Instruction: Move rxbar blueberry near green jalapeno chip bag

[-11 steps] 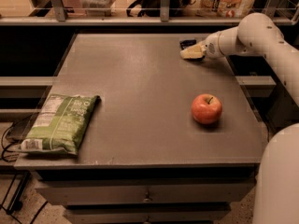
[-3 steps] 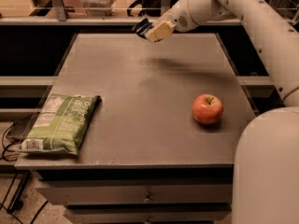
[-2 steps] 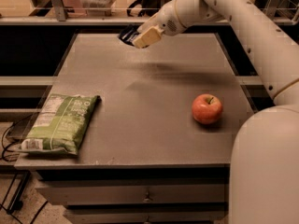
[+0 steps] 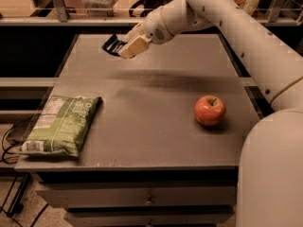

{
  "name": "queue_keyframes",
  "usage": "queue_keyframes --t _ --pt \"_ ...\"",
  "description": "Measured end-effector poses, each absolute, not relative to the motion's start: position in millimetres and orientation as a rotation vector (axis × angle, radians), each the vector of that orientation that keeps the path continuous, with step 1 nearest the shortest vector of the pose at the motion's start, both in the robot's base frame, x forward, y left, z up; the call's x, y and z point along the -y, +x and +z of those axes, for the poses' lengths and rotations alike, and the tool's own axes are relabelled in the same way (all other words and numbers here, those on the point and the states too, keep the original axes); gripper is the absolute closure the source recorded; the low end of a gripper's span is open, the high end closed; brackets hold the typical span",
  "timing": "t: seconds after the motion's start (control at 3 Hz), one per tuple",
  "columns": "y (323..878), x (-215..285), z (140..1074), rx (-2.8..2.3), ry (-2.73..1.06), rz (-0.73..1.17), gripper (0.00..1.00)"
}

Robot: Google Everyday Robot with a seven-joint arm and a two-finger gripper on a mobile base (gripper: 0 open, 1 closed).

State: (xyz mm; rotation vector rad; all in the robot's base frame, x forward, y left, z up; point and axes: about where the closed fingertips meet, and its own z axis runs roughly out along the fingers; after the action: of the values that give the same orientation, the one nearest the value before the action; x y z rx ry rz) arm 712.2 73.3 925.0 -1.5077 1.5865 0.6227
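My gripper (image 4: 124, 48) is in the air above the far left part of the table, shut on the rxbar blueberry (image 4: 111, 45), a small dark navy bar that sticks out to the left of the cream fingers (image 4: 134, 46). The green jalapeno chip bag (image 4: 60, 125) lies flat at the table's front left corner, well below and to the left of the gripper. The arm reaches in from the upper right.
A red apple (image 4: 209, 110) sits on the right side of the grey table (image 4: 151, 141). The robot's white body fills the lower right corner. A shelf rail with clutter runs behind the table. Cables hang at the lower left.
The gripper has lifted the bar off the far right of the table and carried it leftwards through the air, towards the chip bag's side. Apple and bag have not moved.
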Motion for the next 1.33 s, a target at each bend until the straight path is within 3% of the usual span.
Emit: queue_keyframes --t 1.0,1.33 --pt "651 -137 875 -1.566 -1.721 0.764 0.97" --pt "626 -149 853 -1.58 -1.708 0.86 0.79"
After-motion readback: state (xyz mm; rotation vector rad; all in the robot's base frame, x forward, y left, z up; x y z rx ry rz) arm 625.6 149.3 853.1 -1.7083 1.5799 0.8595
